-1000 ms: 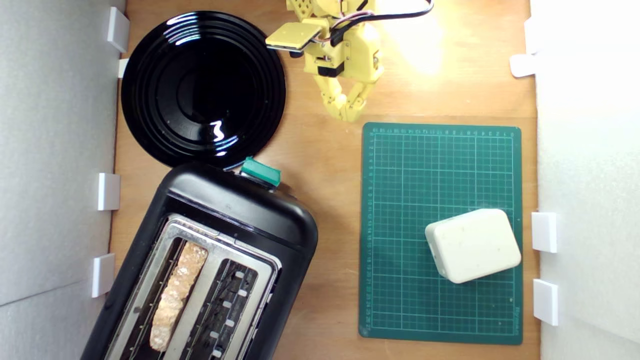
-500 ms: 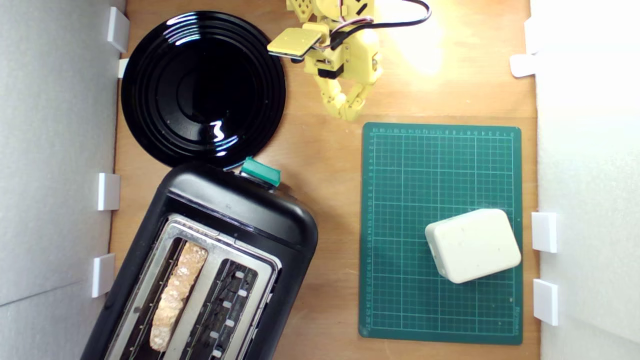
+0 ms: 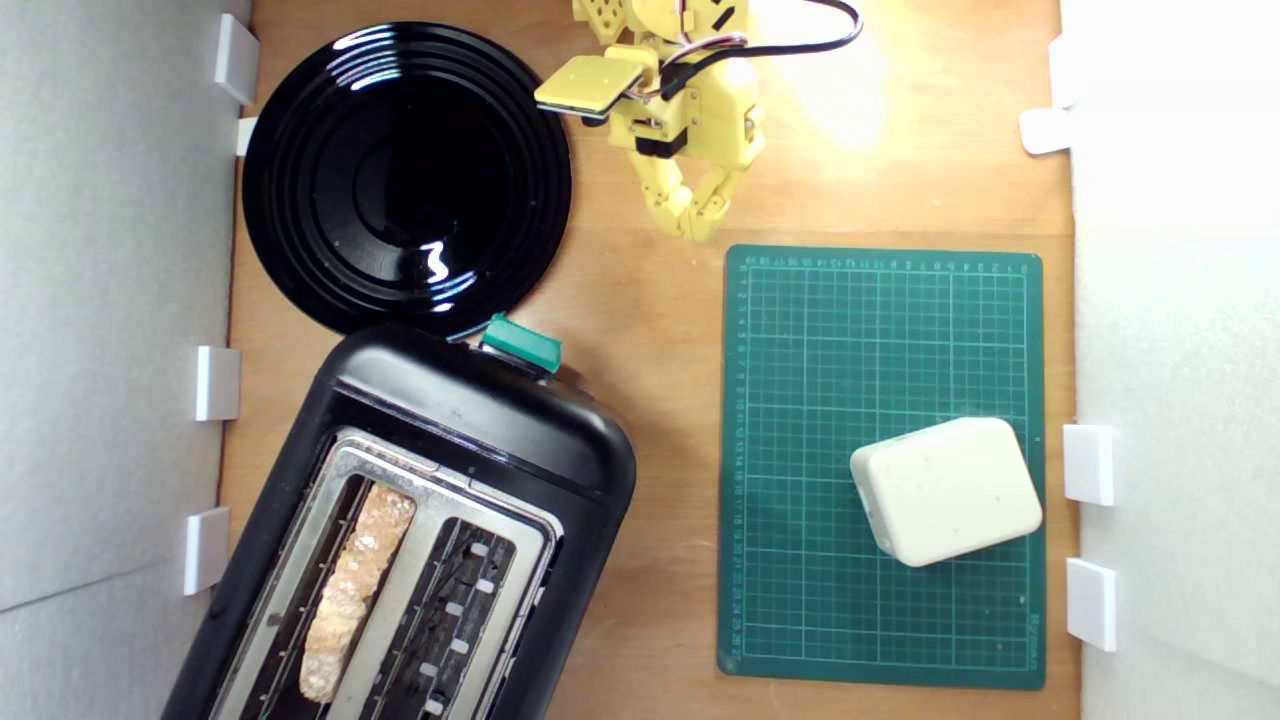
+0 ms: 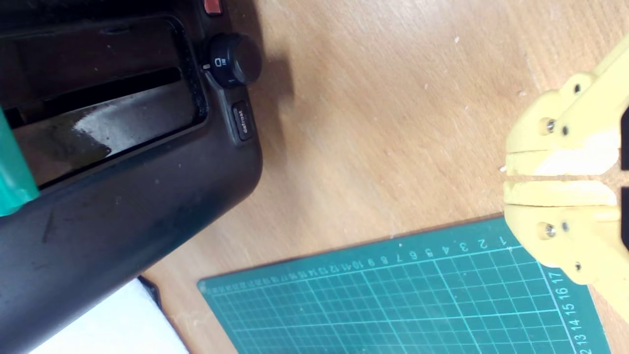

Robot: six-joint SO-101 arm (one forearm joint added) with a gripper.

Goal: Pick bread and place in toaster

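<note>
One wooden tabletop (image 3: 650, 330) carries everything. In the exterior view the toaster (image 3: 420, 520) fills the tabletop's lower left corner, set at an angle, with its teal lever (image 3: 520, 343) at the end nearest the plate. The plate (image 3: 405, 175), round and glossy black, lies at the upper left corner, just beside the toaster. The green cutting mat (image 3: 880, 330) lies along the right edge; a white box (image 3: 945, 490) rests on its lower right part.

The bread (image 3: 355, 590) stands on edge in the toaster's left slot, crust uppermost; the right slot is empty. The bread is well apart from the jaws, diagonally across the tabletop from them.

The yellow gripper (image 3: 698, 232) sits near the upper edge, between the plate and the mat. Its jaws are closed together and grasp nothing; the wrist view shows only a thin seam between the fingertips (image 4: 555, 164).
</note>
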